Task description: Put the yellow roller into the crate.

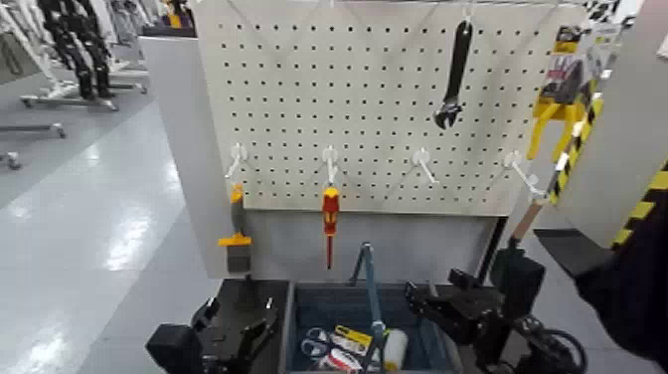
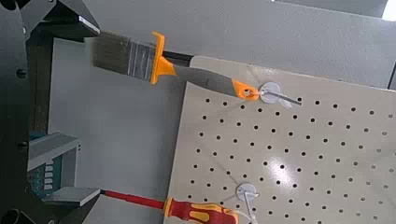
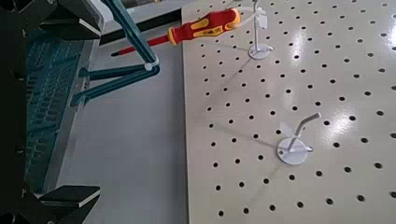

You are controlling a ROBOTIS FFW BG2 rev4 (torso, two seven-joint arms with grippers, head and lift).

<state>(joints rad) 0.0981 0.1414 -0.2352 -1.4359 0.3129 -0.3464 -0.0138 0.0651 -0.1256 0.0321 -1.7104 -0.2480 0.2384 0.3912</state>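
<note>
**A:** Anyone see where the roller (image 1: 395, 348) ended up?

**B:** Yep, it's in the crate (image 1: 289, 323). The fluffy white sleeve is lying right by the upright bar (image 1: 372, 288), on the robot's right of it. Scissors (image 1: 316, 343) and some packaging (image 1: 352, 335) are in there too, over on the left.

**A:** And the right gripper (image 3: 96, 107)? Pinching anything?

**B:** Nah, its fingers are spread wide with nothing between them. It's near the right side of the crate.

**A:** How about the left gripper (image 2: 95, 107)?

**B:** Near the crate's left side, fingers well apart, empty as well.

**A:** What's up on the board (image 1: 378, 109)?

**B:** From the left: brush (image 1: 238, 229) on one hook, the red and yellow screwdriver (image 1: 330, 214) on the next, both hanging handle up. Wrench (image 1: 456, 75) is higher up, toward the right. There's also a trowel (image 1: 508, 264) hanging by the board's right edge, blade down.
</note>
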